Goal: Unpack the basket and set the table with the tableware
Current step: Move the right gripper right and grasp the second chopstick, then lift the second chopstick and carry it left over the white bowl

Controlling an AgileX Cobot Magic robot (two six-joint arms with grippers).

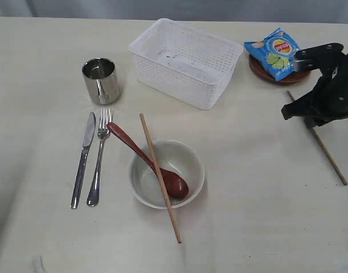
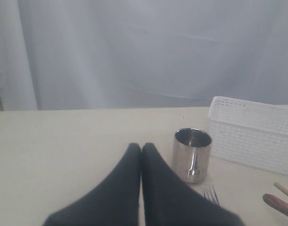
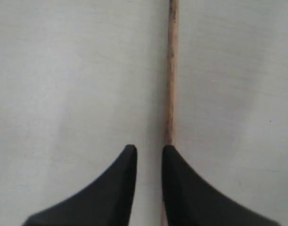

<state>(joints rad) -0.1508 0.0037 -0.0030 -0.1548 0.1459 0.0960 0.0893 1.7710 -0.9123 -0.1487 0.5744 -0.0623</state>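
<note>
wooden chopstick [image 1: 330, 159]: lies flat on the surface [image 1: 259, 216] at 3 o'clock, partly under the right arm, well apart from its mate.
second chopstick [image 1: 160, 177]: rests across the bowl [image 1: 188, 158] at 6 o'clock, beside the wooden spoon [image 1: 134, 148].
handling: probably light, stiff, thin and smooth; apt to roll or pivot if pinched near an end.
where to grip: mid-length seems best, straddling the stick squarely.
right fingers [image 3: 191, 188]: parted a little, nothing between them; the stick runs just beside one tip.
left fingers [image 2: 115, 188]: pressed together, empty, well away from the steel cup [image 2: 192, 160].
basket [image 1: 188, 85]: 12 o'clock, looks emptied.
</note>
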